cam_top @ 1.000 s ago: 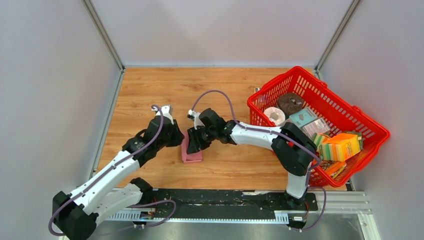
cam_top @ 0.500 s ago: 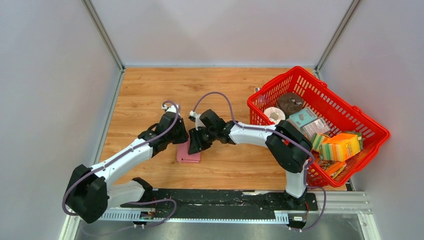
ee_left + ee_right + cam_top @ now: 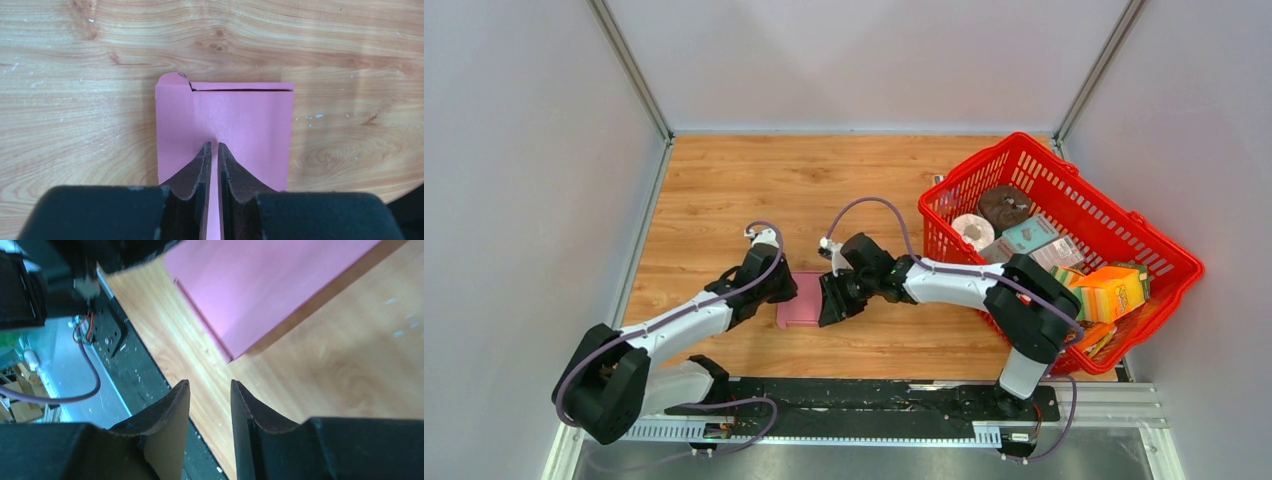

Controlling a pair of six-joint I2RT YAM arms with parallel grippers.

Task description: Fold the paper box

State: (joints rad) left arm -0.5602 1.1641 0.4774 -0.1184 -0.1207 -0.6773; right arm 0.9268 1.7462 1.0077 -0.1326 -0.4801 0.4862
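Pink paper box [image 3: 804, 308] laid flat on wooden table [image 3: 724, 190], near centre, between grippers. Judged light, thin, floppy, easily creased; best pinched at free edge or tab. Left gripper [image 3: 211, 150] nearly closed over it, nothing seen clamped. Right gripper [image 3: 210, 390] held apart, empty.

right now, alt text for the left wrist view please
A flat pink paper box lies on a wood-grain table, with a small rounded tab at its far left corner. The left gripper, its dark tips nearly together with a thin gap between them, points over the box's near half.
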